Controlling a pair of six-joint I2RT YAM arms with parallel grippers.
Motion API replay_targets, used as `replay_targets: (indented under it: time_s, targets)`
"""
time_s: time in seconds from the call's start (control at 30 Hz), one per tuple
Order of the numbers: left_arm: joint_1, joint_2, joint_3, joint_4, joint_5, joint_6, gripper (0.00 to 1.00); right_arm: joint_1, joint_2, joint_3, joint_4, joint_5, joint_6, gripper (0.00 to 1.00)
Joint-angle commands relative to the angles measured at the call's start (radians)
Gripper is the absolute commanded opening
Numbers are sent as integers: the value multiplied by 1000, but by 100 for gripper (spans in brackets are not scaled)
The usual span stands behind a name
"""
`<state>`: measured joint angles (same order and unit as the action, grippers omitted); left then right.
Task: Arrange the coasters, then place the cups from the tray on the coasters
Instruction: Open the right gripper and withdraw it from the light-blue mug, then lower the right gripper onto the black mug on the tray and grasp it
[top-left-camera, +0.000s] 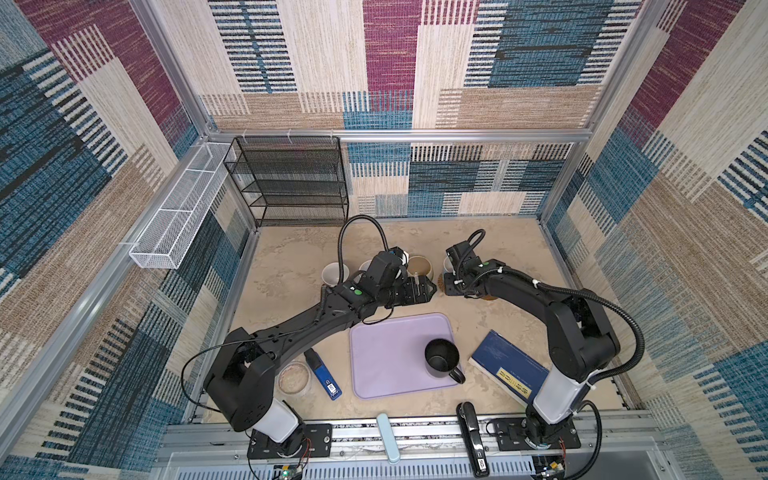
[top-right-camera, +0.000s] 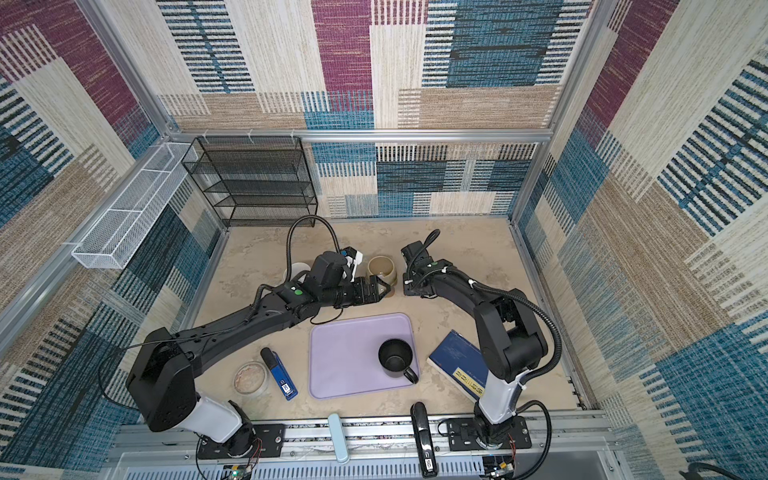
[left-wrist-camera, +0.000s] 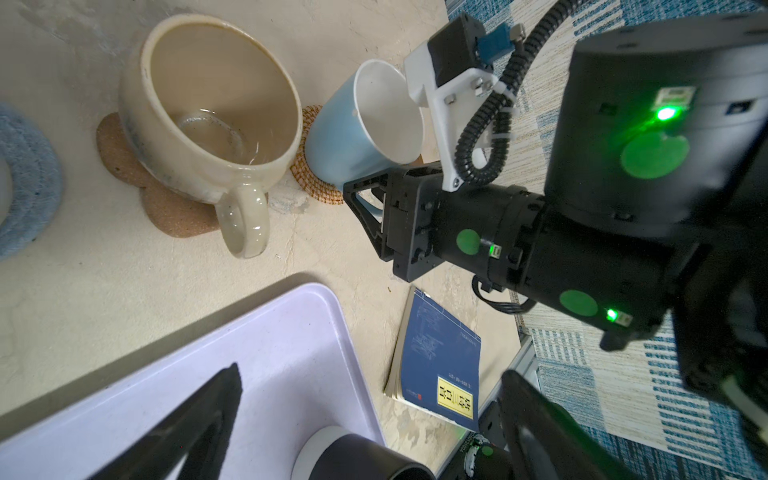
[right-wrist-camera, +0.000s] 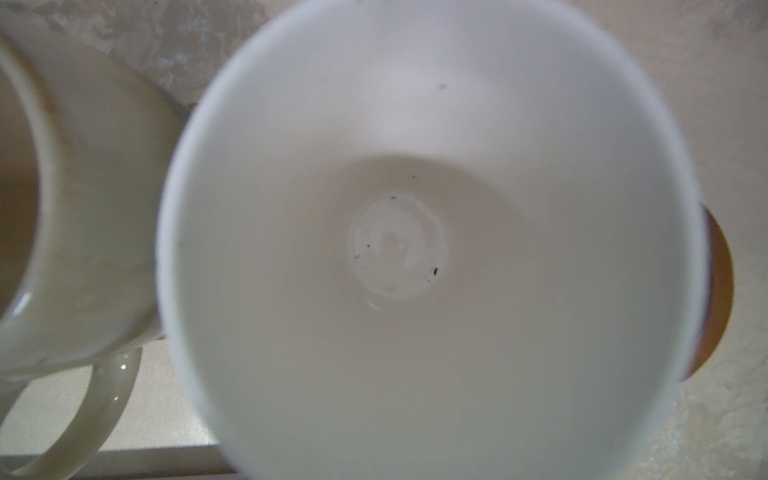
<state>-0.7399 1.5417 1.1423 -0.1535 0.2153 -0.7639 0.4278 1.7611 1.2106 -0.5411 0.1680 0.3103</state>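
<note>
Black cup (top-left-camera: 442, 358) upright on the lavender tray (top-left-camera: 386, 345), near the worktop's front edge, handle toward the front-right corner. Left claw (top-left-camera: 429, 289) spread wide beyond the tray's far edge. Right claw (left-wrist-camera: 366, 198) at the light blue cup (left-wrist-camera: 345, 137); grip cannot be told. The black cup looks rigid, light and smooth: pinch its rim wall or handle.
</note>
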Motion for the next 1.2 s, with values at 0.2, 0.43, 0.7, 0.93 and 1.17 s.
replay_targets:
  time_s: [0.2,0.43,0.7,0.93,1.17]
  targets:
    - [1,-48,-20,-27,-47,-28,99,1,-176,-62,11,-29,9,83]
    - [4,-145,-92,-24,45,-21,99,20,-442,-177,-33,-192,-3,100]
    - [4,-251,-148,-96,180,42,99,134,-633,-283,-177,-288,50,100]
    - [2,-364,-251,-129,144,43,99,245,-720,-392,-236,-340,119,100]
    - [2,-418,-332,-67,171,-8,99,312,-773,-449,-241,-412,137,100]
